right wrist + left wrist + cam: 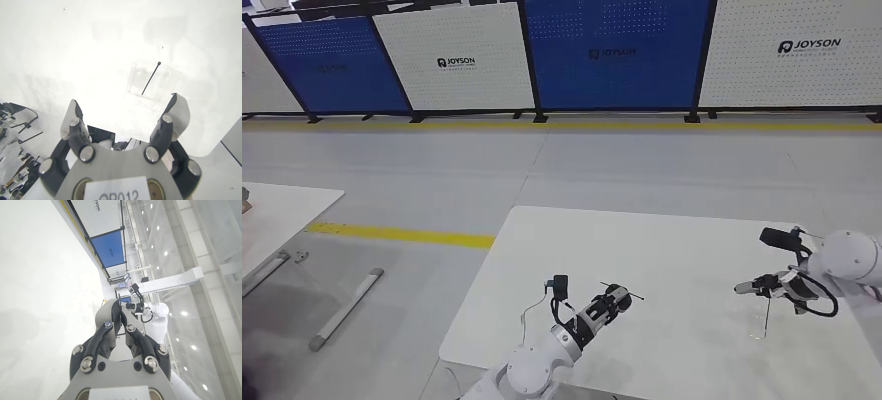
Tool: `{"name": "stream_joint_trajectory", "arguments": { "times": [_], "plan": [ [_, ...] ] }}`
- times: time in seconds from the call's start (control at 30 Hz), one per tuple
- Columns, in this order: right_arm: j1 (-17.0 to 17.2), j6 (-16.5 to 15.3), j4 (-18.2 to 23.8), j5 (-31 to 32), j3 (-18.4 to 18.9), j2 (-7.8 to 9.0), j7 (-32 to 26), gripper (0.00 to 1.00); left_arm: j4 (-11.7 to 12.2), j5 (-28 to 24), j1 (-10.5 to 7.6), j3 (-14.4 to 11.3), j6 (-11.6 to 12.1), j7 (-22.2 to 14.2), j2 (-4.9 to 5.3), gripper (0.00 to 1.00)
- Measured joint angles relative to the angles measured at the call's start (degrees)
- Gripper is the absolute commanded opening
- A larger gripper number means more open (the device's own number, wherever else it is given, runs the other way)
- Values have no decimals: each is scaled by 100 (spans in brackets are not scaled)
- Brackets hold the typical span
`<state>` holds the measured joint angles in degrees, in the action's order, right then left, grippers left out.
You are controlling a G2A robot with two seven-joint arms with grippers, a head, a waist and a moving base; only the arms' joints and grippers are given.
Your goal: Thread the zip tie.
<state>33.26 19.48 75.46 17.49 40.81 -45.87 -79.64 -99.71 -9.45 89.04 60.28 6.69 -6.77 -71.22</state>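
Left hand (619, 293) around zip tie (638, 296), long axis crosswise.

hidden: zip tie (636, 295) middle, covered by left tool (120, 308) pads | faint: clear plate (168, 83) outline, partly untraceable

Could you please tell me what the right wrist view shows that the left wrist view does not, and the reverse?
Right wrist view, not the left: the open right gripper hangs above a clear sheet, on which a loose zip tie lies straight.

Left wrist view, not the right: the left gripper is shut on a held zip tie, whose thin black end pokes out past the fingertips. The right arm stands farther off, with wall panels beyond.

Both: the white table.
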Motion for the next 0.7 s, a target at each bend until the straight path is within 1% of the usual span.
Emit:
{"name": "stream_joint_trajectory", "arguments": {
  "times": [0.13, 0.17, 0.27, 0.4, 0.47, 0.53, 0.7],
  "plan": [
    [6, -5, 2, 3, -3, 0, 6, 100, 0, 0, 0, 0, 0, 0, 0, 0],
    [36, -51, 8, 9, -14, -2, 41, 100, 0, 0, 0, 0, 0, 0, 0, 0],
    [122, -425, -33, 27, -70, -16, 28, 100, 0, 0, 0, 0, 0, 0, 0, 0],
    [129, -670, -287, -46, -166, -89, 1, 100, 0, 0, 0, 0, 0, 0, 0, 0],
    [131, -765, -401, -119, -201, -136, 90, 100, 0, 0, 0, 0, 0, 0, 0, 0],
    [143, -818, -432, -116, -214, -161, 208, 100, 0, 0, 0, 0, 0, 0, 0, 0],
    [145, -816, -430, -110, -211, -160, 216, 100, 0, 0, 0, 0, 0, 0, 0, 0]
  ]
}}
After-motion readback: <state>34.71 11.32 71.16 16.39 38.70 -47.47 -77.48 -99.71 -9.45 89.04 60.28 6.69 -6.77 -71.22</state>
